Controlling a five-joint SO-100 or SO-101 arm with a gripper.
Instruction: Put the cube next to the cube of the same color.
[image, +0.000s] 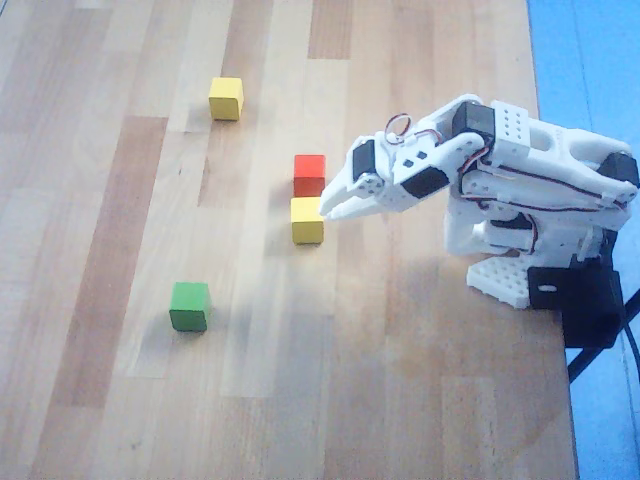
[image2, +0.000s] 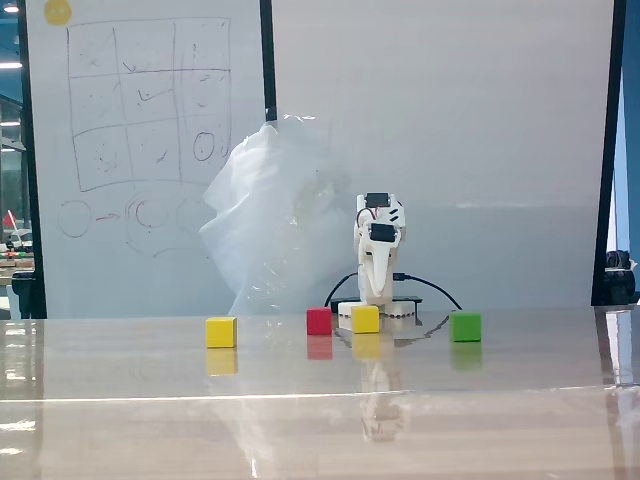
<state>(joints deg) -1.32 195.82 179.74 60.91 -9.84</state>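
One yellow cube (image: 307, 220) lies mid-table, just below a red cube (image: 309, 174) in the overhead view. The other yellow cube (image: 226, 98) lies apart at the upper left. My gripper (image: 324, 209) points left, its tips at the near yellow cube's right edge. The jaws look closed together and hold nothing. In the fixed view the gripper (image2: 376, 298) hangs just above and behind the near yellow cube (image2: 365, 319). There the red cube (image2: 319, 321) is to its left and the far yellow cube (image2: 221, 332) is further left.
A green cube (image: 189, 306) lies at the lower left in the overhead view, and at the right in the fixed view (image2: 465, 326). The arm's white base (image: 510, 275) stands near the table's right edge (image: 556, 330). A whiteboard and crumpled plastic (image2: 270, 220) stand behind.
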